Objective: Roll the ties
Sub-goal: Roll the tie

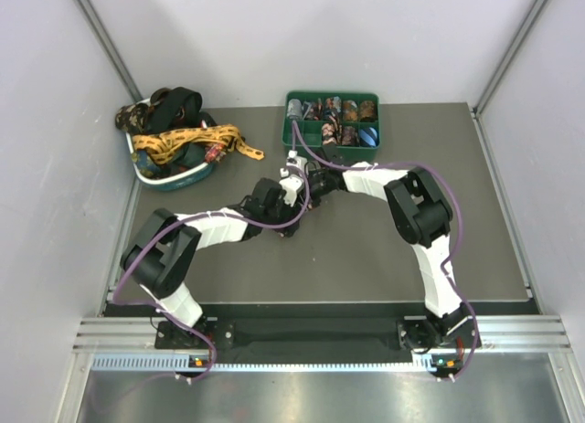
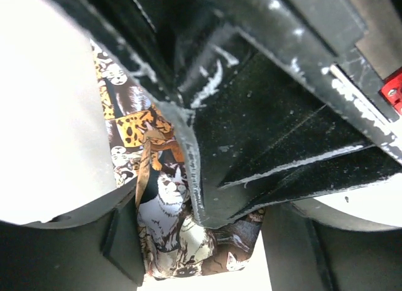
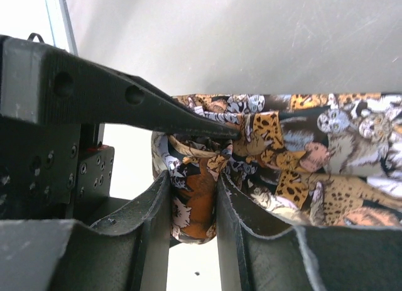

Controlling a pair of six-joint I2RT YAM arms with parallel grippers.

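A brown and orange cat-patterned tie point(image 3: 301, 153) hangs between my two grippers above the table's middle. My right gripper point(image 3: 193, 203) is shut on a folded, rolled end of it; in the top view it point(image 1: 306, 179) meets the left gripper point(image 1: 289, 190). In the left wrist view the tie point(image 2: 166, 203) fills the gap of my left gripper point(image 2: 201, 241), with the right gripper's black finger point(image 2: 251, 146) over it. One left finger point(image 3: 125, 102) lies across the top of the roll. The tie barely shows in the top view.
A white-and-teal basket point(image 1: 146, 172) at the back left holds loose ties, a gold-yellow one point(image 1: 183, 142) and a black one point(image 1: 174, 101) among them. A green compartment tray point(image 1: 286, 121) at the back centre holds several rolled ties point(image 1: 343, 112). Purple cables run along both arms.
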